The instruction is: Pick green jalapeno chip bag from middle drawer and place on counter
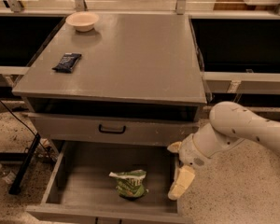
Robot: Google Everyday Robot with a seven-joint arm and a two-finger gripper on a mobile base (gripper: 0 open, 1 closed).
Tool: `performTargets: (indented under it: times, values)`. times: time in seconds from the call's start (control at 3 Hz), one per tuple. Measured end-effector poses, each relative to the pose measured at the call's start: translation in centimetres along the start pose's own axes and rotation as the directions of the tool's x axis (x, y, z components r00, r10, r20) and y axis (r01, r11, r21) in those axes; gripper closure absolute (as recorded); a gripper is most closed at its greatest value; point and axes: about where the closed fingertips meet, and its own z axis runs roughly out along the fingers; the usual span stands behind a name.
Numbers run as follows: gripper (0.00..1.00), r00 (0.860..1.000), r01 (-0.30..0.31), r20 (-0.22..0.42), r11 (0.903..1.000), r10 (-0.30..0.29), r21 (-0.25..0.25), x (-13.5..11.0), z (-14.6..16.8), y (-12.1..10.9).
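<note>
The green chip bag (129, 184) lies crumpled on the grey floor of the open middle drawer (79, 171), near the front and a little right of centre, its whitish top turned to the left. Just right of it, apart from it, the gripper (179, 187) hangs at the drawer's right wall, pointing down; it is spread wide open, and it holds nothing. The white arm (242, 129) reaches in from the right. Above the drawer sits a closed drawer front with a black handle (112, 129). On the counter (130, 59) a pale bowl (82, 21) stands at the back left corner, and a flat dark packet (67, 62) lies near the left edge.
</note>
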Motion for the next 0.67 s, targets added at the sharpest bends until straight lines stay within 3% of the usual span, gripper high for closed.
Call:
performTargets:
  times: [0.33,0.67]
  values:
    - [0.00,0.999,-0.032,0.036,0.9983,0.034,-0.048,1.18,4.19,-0.29]
    - [0.00,0.999,-0.032,0.039,0.9986,0.034,-0.041,1.09,4.64,-0.54]
